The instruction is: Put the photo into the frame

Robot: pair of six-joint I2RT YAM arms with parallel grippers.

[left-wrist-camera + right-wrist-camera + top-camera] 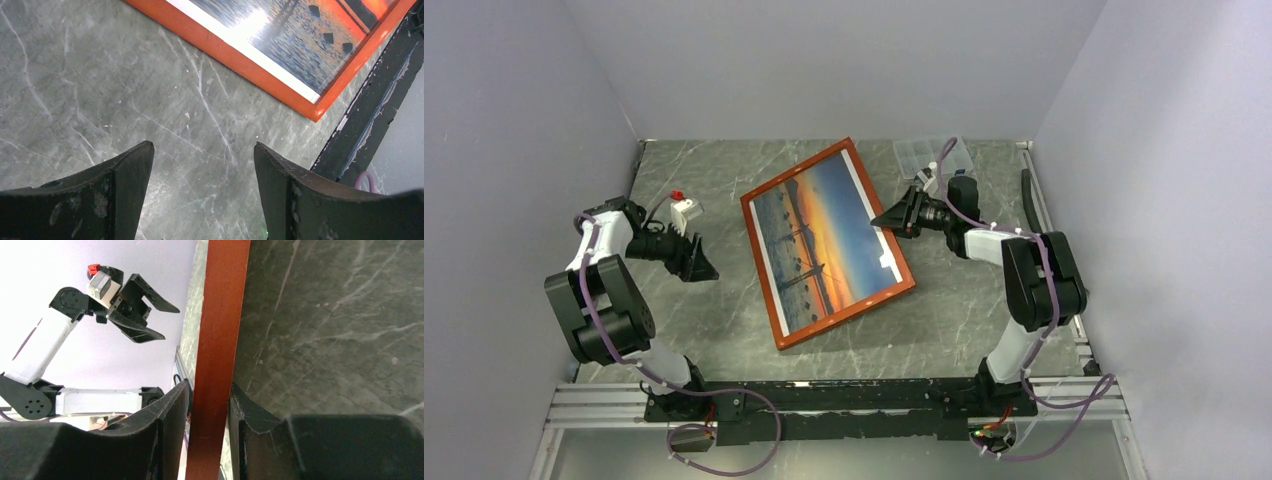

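Frame (764, 272) lies skewed mid-table, long side running from far-left to near-right. Photo (824, 240) is inside it, sunset side up, with a white margin showing inside the wood border. Looks seated to me; I can't confirm it's flush on every side.

My right claw (209, 387) is clamped on the frame's right long edge. In the right wrist view the wood strip runs between both fingers and each one touches it. Can't tell if that edge is raised off the table (944, 330) or resting flat.

My left claw (202, 147) is spread wide and holds nothing. It hangs over bare marble to the left of the frame, apart from it. The frame's near corner shows just ahead of it in the left wrist view.

Clear compartment box (934, 155) sits at the far right, behind my right wrist. Not part of this job.

Step, as I judge it: tail end. Photo is in, and my right claw is only handling or settling the frame.

Next move calls for:
- the gripped edge laid flat on the table if it's raised
- then my right fingers opened slowly and drawn straight back, so the frame doesn't drag or skid
- left claw stays clear, unless the frame needs steadying on its left border
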